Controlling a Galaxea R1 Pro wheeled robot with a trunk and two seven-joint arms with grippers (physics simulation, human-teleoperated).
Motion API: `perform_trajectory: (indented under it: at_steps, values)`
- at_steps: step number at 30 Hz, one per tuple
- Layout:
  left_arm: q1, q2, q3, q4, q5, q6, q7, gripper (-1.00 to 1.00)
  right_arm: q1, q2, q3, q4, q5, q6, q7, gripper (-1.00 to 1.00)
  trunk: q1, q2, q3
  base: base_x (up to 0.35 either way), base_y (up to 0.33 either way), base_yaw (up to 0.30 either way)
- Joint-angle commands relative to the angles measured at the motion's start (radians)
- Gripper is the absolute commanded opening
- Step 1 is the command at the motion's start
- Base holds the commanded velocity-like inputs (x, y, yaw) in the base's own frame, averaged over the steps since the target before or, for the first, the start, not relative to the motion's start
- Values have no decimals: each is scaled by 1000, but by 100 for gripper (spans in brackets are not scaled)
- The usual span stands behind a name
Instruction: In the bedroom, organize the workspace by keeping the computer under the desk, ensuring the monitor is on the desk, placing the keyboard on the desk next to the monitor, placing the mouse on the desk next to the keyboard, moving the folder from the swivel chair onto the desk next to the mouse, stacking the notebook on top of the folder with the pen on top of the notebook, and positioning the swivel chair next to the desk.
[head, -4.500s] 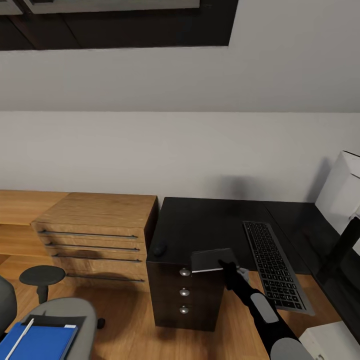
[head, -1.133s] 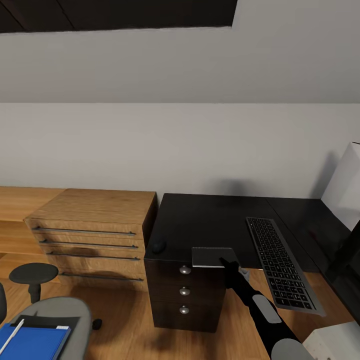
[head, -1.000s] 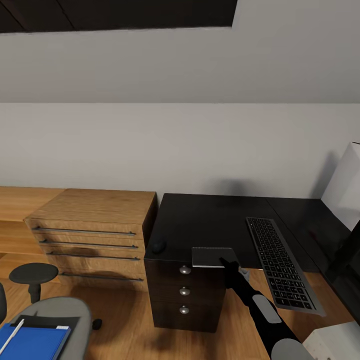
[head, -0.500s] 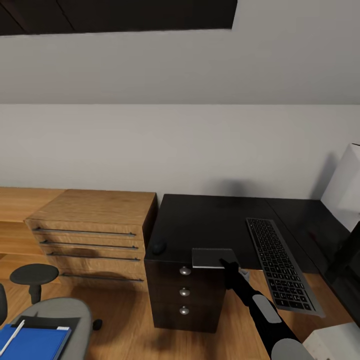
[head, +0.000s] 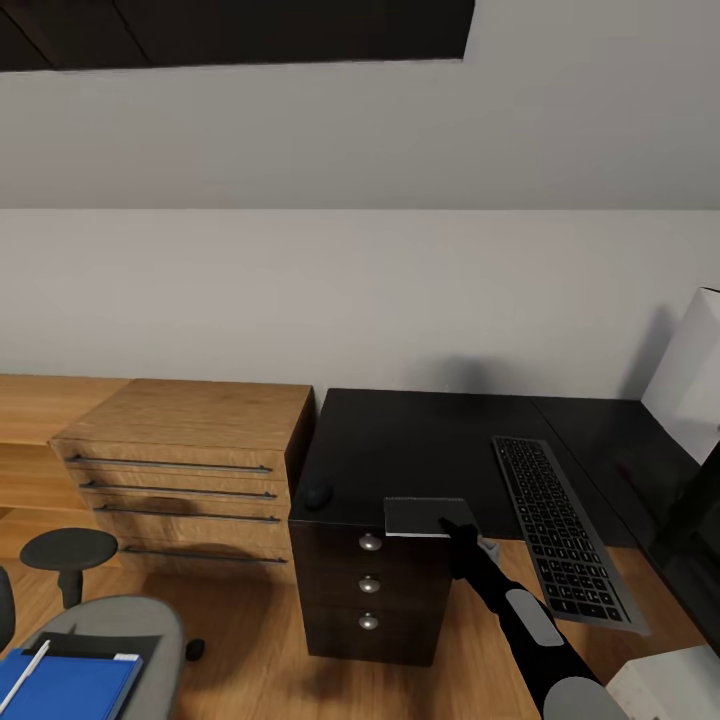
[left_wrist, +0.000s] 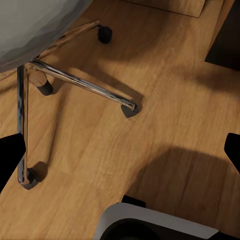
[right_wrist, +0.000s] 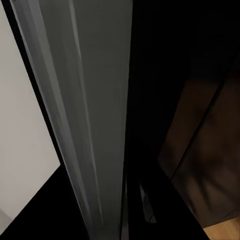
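Currently the notebook (head: 425, 517) is hanging over the front edge of the desk (head: 420, 440), left of the keyboard (head: 563, 530), pinched at its near corner by the right gripper (head: 458, 530). It is best kept level, since the folder (head: 62, 685) is lying on the swivel chair (head: 110, 625), well left of the desk. The left gripper's fingers (left_wrist: 11, 152) are spreading wide, empty, above the floor.

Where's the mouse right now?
In the head view the mouse sits on the desk at its front left corner, above the drawer unit, left of the notebook and far from the keyboard.
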Motion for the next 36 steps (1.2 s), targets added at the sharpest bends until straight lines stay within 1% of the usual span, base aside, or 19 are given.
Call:
perform_trajectory:
  at_steps: [1,9,10,36]
  values:
    - [1,0,6,-2,-10,-1,6,100,0,1,-8,3,12,4,-8,-100,0,0,-1,0,0,0]
    - [1,0,6,-2,-10,-1,6,100,0,1,-8,3,12,4,-8,-100,0,0,-1,0,0,0]
    - [1,0,6,-2,-10,-1,6,100,0,1,-8,3,12,4,-8,100,0,0,-1,0,0,0]
    - [1,0,5,-2,-12,-1,5,100,0,0,-8,3,12,4,-9,100,0,0,-1,0,0,0]
